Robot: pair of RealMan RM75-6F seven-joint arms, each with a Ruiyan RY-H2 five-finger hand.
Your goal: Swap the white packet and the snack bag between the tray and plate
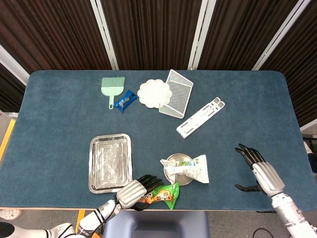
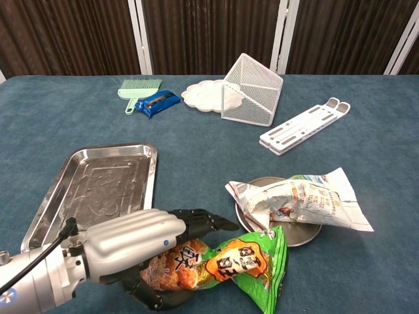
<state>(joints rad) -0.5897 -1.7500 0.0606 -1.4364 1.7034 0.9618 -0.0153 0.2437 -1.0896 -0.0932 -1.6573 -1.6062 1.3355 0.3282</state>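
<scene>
The orange and green snack bag [image 1: 161,194] [image 2: 236,261] lies at the table's front edge, between the tray and the plate. My left hand [image 1: 134,190] [image 2: 134,243] grips its orange end, fingers over the top and thumb underneath, and the bag is crumpled there. The steel tray [image 1: 110,162] [image 2: 98,186] to the left has nothing in it. The white packet [image 1: 190,169] [image 2: 308,199] lies across the small round metal plate [image 1: 177,160] [image 2: 298,237]. My right hand [image 1: 261,171] hovers open at the right, far from both; the chest view does not show it.
At the back stand a green brush [image 1: 111,87] [image 2: 139,88], a blue packet [image 1: 125,100] [image 2: 157,101], a white scalloped dish [image 1: 152,92] [image 2: 200,95], a white wire basket [image 1: 177,93] [image 2: 252,91] and a white folding rack [image 1: 200,117] [image 2: 304,125].
</scene>
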